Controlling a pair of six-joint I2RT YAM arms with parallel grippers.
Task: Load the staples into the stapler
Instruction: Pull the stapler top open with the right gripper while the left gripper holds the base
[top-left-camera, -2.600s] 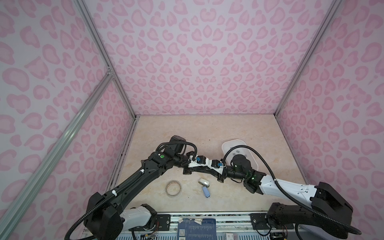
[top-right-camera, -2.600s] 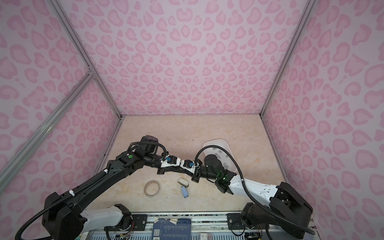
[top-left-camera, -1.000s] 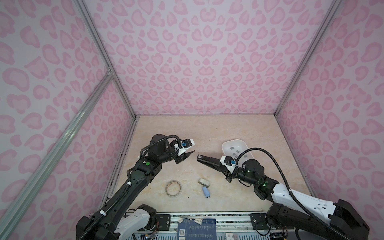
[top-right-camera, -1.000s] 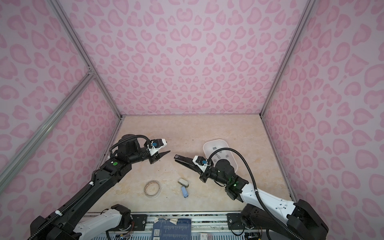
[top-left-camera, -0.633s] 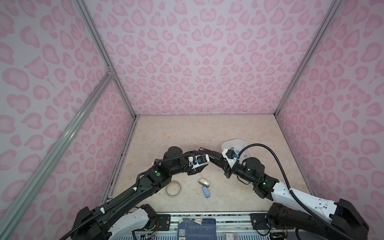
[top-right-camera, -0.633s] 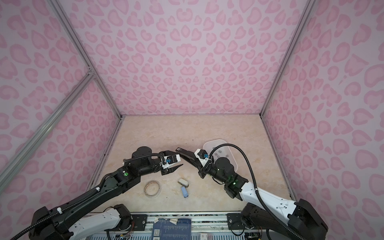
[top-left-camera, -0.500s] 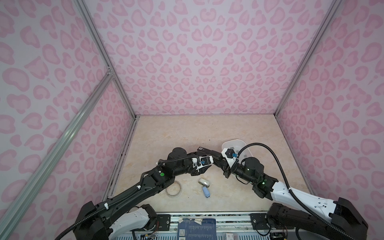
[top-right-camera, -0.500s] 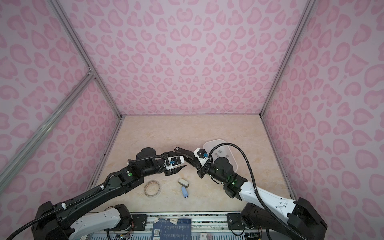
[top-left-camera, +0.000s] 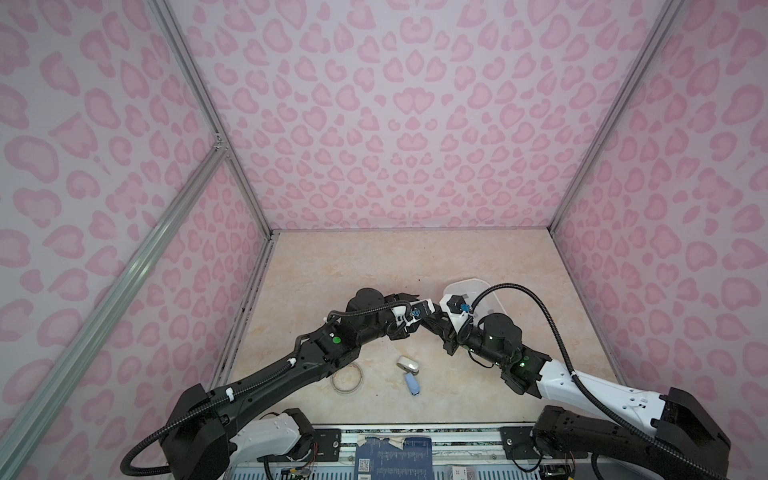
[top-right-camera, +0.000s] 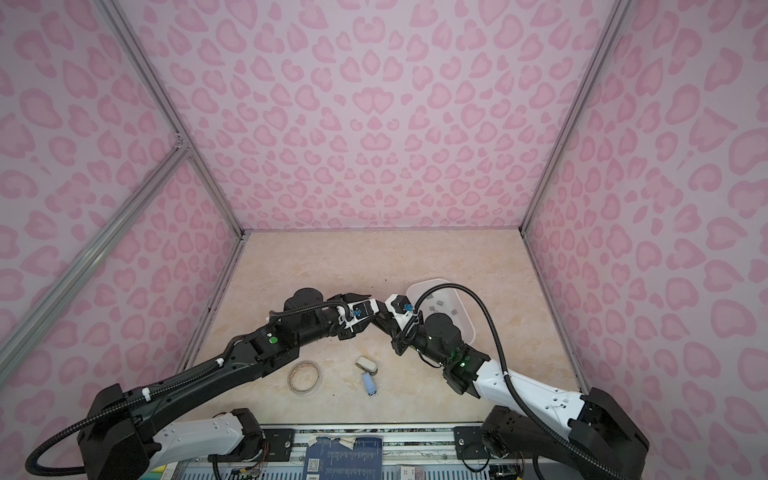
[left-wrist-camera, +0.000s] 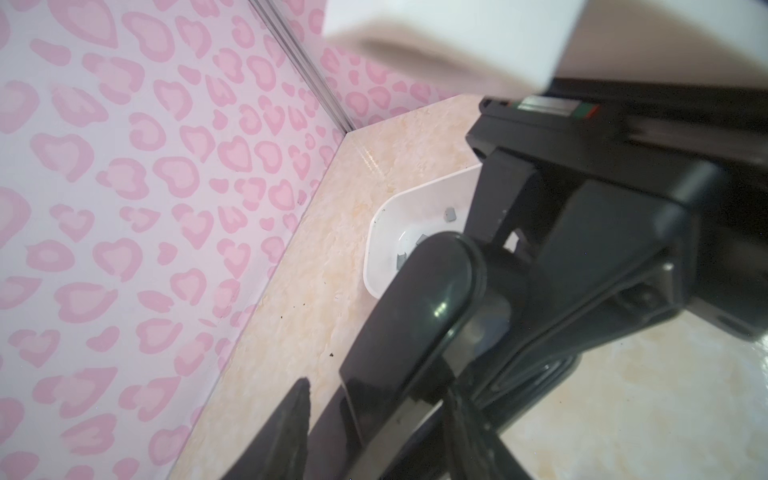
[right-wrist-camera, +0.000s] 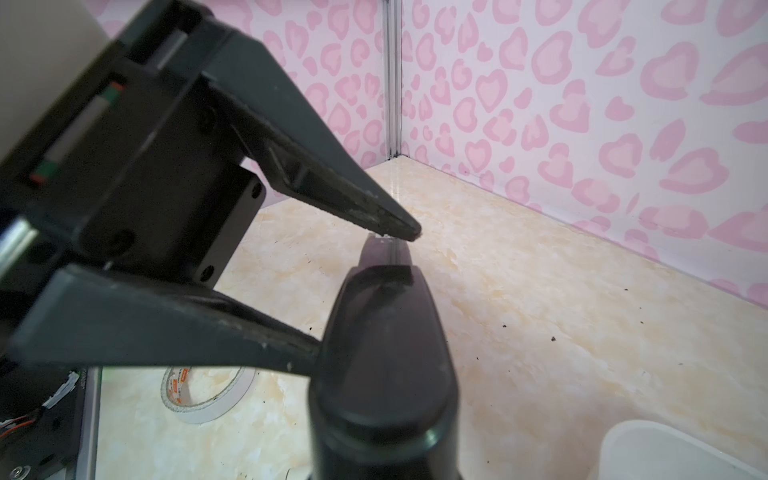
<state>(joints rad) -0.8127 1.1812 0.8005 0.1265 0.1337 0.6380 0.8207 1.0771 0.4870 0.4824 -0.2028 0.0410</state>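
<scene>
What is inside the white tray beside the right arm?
A few small grey staples lie loose on the floor of the white tray. The right arm and its cable cover the near part, so whatever lies there, and the full count, cannot be seen.

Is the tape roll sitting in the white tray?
No, the tape roll lies flat on the table, well away from the white tray.
</scene>
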